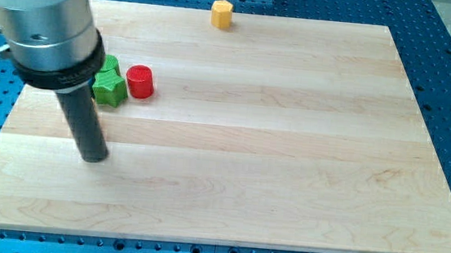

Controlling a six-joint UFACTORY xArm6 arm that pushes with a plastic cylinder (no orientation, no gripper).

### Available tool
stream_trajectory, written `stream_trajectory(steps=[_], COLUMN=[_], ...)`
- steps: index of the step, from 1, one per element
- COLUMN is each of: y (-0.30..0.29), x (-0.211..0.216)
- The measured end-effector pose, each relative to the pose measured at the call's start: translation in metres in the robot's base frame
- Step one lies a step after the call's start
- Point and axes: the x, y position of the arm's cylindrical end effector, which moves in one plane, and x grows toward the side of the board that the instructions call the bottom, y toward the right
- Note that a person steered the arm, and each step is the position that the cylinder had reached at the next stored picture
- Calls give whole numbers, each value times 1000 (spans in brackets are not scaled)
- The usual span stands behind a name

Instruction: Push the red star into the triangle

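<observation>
Dark rod ending in my tip, resting on wooden board at view's left, a bit below mid-height. No pincer on this rig, so nothing opening or closing, nothing being held; tip touching no block.

Sitting just above tip, toward view's top & slightly right: green star-ish block. Second green block peeking out behind it, partly hidden by arm's metal housing, shape hard to tell. Red block sitting right beside green star-ish block on its right, touching or nearly so; looking more like a short cylinder than a star from this angle, poss. the task's piece. Tip staying clear of red block, below & left of it.

Orange-yellow block standing alone at board's top edge, near centre, well apart from rest. Blue perforated table framing board on all sides.
</observation>
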Motion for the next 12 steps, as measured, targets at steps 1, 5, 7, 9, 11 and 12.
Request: stream_trajectory(steps=[1, 5, 7, 9, 11, 12], y=[-14, -97, -127, -110, -61, -60], x=[-12, -53, -128, -195, -194, -184])
